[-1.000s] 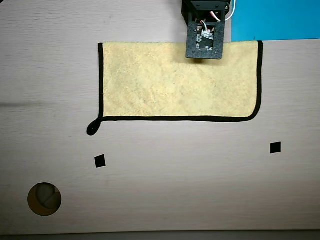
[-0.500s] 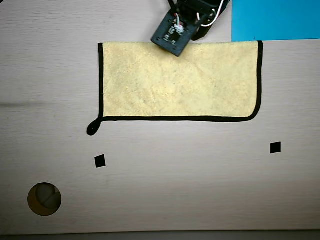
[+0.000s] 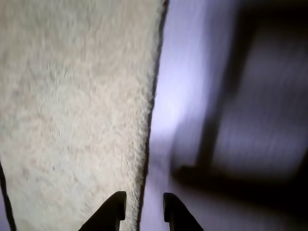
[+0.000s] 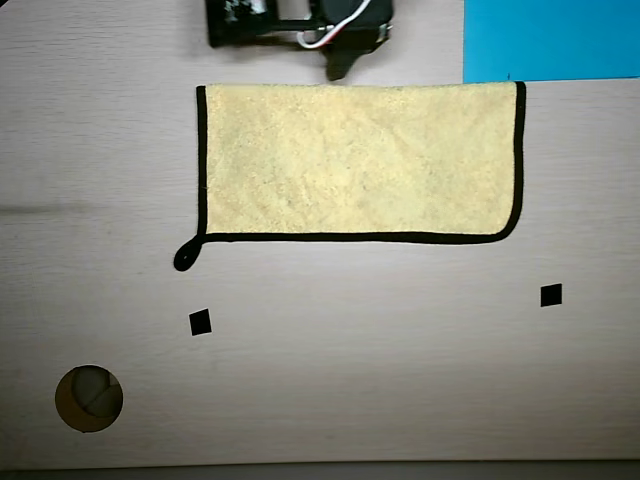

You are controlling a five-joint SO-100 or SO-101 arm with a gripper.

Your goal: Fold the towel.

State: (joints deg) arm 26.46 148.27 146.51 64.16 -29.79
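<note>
The towel (image 4: 360, 165) is a pale yellow terry rectangle lying flat on the table in the overhead view. Black edging runs along its left, bottom and right sides, and a small black loop (image 4: 187, 258) sits at the lower left corner. Its top side shows no edging. My gripper (image 4: 340, 68) is just beyond the towel's top side, near the middle. In the wrist view the towel (image 3: 72, 110) fills the left half. My gripper (image 3: 144, 202) is open and empty, with its two dark fingertips on either side of the towel's top side.
A flat bright blue sheet (image 4: 550, 40) lies at the top right, touching the towel's corner. Two small black square marks (image 4: 200, 322) (image 4: 550, 295) and a round hole (image 4: 88, 398) are on the pale table below the towel. My gripper (image 4: 290, 22) is at the top edge.
</note>
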